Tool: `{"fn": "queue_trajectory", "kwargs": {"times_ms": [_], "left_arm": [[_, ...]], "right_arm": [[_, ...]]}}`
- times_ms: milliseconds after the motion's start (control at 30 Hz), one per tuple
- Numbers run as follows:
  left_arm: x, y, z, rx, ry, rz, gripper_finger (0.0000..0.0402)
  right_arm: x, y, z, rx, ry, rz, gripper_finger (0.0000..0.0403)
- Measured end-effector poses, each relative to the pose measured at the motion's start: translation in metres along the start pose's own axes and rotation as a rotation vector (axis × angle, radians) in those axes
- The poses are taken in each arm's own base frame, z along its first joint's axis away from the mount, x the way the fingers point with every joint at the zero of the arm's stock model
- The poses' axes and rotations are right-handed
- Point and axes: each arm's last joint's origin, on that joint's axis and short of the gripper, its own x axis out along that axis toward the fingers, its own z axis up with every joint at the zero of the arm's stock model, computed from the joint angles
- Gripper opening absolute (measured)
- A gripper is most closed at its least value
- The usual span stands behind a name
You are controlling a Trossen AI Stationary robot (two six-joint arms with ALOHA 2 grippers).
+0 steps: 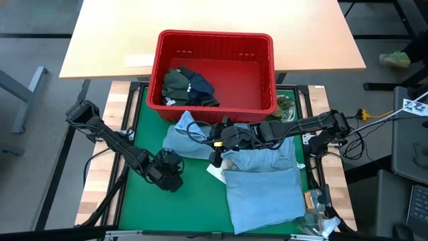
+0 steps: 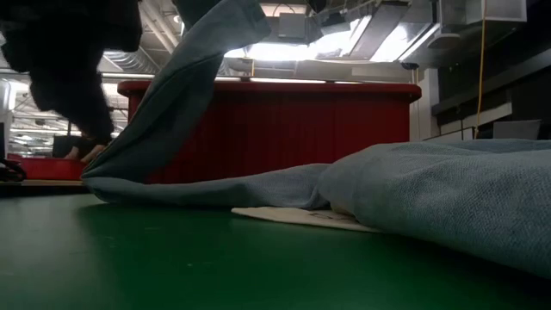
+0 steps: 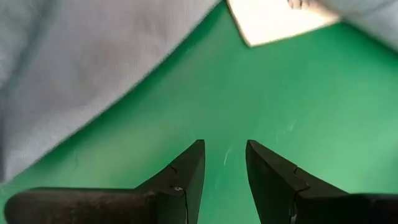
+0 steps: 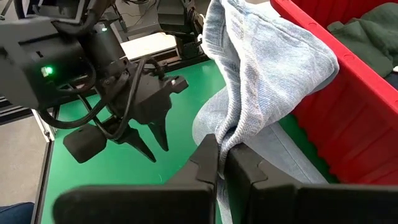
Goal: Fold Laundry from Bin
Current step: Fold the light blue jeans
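Light blue shirt [image 4: 261, 68] pinched by right end effector [image 4: 222, 163], lifted beside bin [image 4: 348, 93]

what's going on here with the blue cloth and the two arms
The robot is working a light blue shirt spread on the green mat in front of the red bin. The right gripper is shut on a fold of the shirt and holds it lifted. The left gripper hangs over bare mat beside the shirt, fingers apart, holding nothing. Dark garments are still in the bin.
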Motion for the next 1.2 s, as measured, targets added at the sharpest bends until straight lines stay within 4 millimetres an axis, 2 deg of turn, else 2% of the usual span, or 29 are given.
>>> {"fn": "queue_trajectory", "kwargs": {"times_ms": [167, 267, 367, 500, 600, 700, 900, 1200], "left_arm": [[0.009, -0.008, -0.023, 0.087, 0.032, 0.026, 0.0111], [0.018, -0.013, -0.039, 0.114, -0.011, 0.056, 0.0111], [0.024, -0.019, -0.052, 0.137, -0.203, 0.097, 0.0111], [0.021, -0.023, -0.068, 0.141, -0.554, 0.136, 0.0111], [0.023, -0.022, -0.077, 0.202, -0.566, 0.154, 0.0111], [0.026, -0.021, -0.078, 0.231, -0.600, 0.182, 0.0111], [0.027, -0.014, -0.067, 0.268, -0.757, 0.274, 0.0111], [0.030, -0.004, -0.056, 0.323, -0.789, 0.376, 0.0111]], "right_arm": [[0.000, 0.000, 0.000, 0.000, 0.000, 0.000, 0.0012], [0.000, 0.000, 0.000, 0.000, 0.000, 0.000, 0.0012], [0.000, 0.000, 0.000, 0.000, 0.000, 0.000, 0.0012], [0.000, 0.000, 0.000, 0.000, 0.001, 0.000, 0.0012], [0.000, 0.000, 0.000, 0.000, 0.001, 0.000, 0.0012], [0.000, 0.000, 0.000, 0.000, 0.001, 0.000, 0.0012], [0.000, 0.000, 0.000, 0.000, 0.001, 0.000, 0.0012], [0.000, 0.000, 0.000, 0.000, 0.001, 0.000, 0.0012]]}}
